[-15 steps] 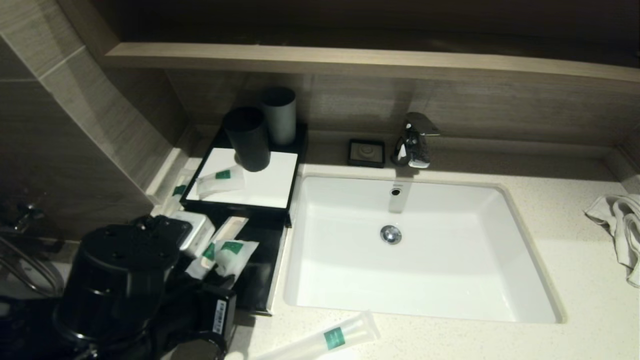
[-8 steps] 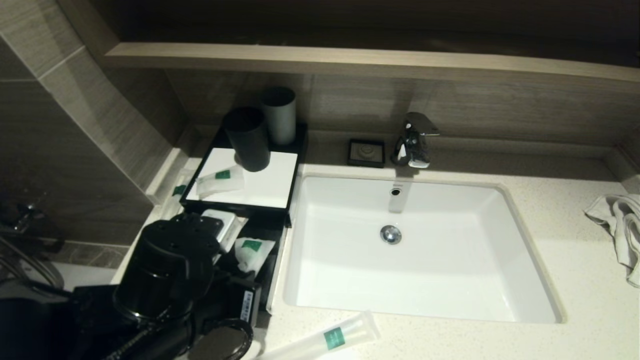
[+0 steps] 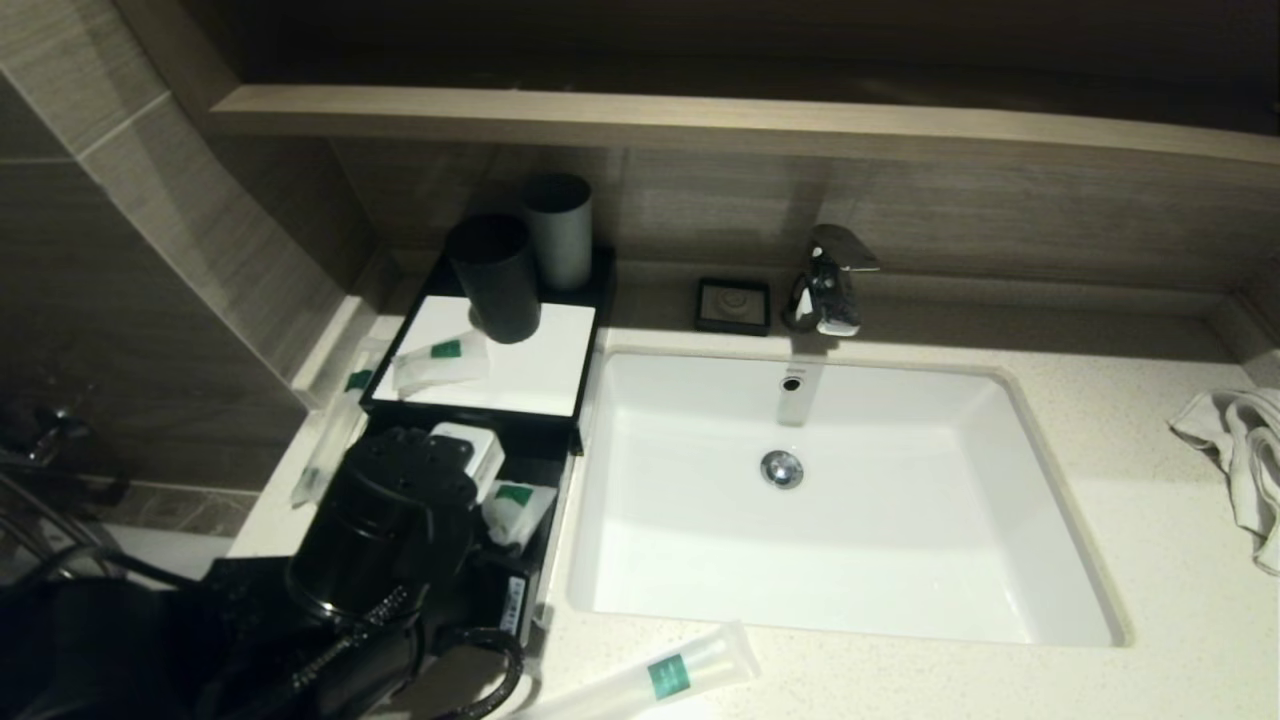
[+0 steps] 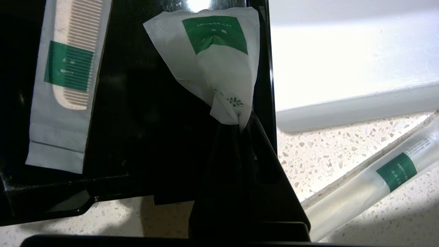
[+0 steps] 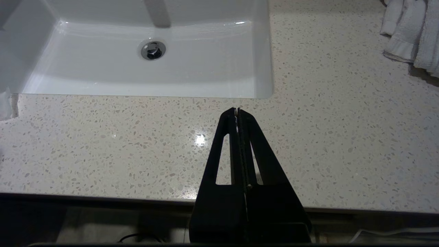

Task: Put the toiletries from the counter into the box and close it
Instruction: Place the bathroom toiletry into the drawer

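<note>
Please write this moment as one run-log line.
left gripper: shut on white shower-cap pouch with green label, over black drawer | right gripper: shut, parked over speckled counter

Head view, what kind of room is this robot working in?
Probably a hotel bathroom vanity: a white rectangular basin with a chrome faucet set in a speckled stone counter, and single-use packets, such as a wrapped comb and a shower cap packet, in a black amenity box.

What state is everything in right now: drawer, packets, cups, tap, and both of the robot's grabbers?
Drawer: pulled open.
Shower cap packet: pinched by the left gripper, over the drawer.
Comb packet: lying flat in the drawer.
Tube: lying on the counter.
Cups: upright on the box.
Tap: no water running.
Right gripper: shut, empty, above the counter.
</note>
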### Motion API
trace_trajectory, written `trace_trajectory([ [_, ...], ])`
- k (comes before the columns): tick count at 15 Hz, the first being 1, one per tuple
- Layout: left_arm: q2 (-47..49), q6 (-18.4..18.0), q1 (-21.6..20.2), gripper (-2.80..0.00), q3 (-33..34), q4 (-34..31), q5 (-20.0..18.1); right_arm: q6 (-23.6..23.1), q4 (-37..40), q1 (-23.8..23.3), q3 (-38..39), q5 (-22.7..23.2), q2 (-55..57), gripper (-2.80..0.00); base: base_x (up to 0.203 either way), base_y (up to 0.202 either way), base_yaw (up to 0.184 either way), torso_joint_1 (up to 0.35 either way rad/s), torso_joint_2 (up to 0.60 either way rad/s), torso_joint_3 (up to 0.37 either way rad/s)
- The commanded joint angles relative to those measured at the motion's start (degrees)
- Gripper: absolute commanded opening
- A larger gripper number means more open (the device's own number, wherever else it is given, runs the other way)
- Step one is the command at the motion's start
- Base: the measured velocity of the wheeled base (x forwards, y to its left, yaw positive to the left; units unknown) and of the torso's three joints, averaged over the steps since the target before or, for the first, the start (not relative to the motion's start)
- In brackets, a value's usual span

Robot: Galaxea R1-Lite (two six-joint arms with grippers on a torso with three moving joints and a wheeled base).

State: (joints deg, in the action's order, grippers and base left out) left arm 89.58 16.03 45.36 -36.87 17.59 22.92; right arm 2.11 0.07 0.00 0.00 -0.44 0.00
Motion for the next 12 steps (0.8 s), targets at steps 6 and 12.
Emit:
trace_trajectory([
  [6, 3.7, 0.2, -2.1, -2.80, -3.6, 0.2, 0.5, 0.0, 0.0, 0.0, 0.0, 0.0, 0.1, -2.80, 0.000, 0.000, 0.000, 0.000, 0.00, 0.000],
  [12, 5.1, 0.1, -2.3, -2.80, -5.9, 0.2, 0.6, 0.1, 0.0, 0.0, 0.0, 0.0, 0.1, -2.80, 0.000, 0.000, 0.000, 0.000, 0.00, 0.000],
])
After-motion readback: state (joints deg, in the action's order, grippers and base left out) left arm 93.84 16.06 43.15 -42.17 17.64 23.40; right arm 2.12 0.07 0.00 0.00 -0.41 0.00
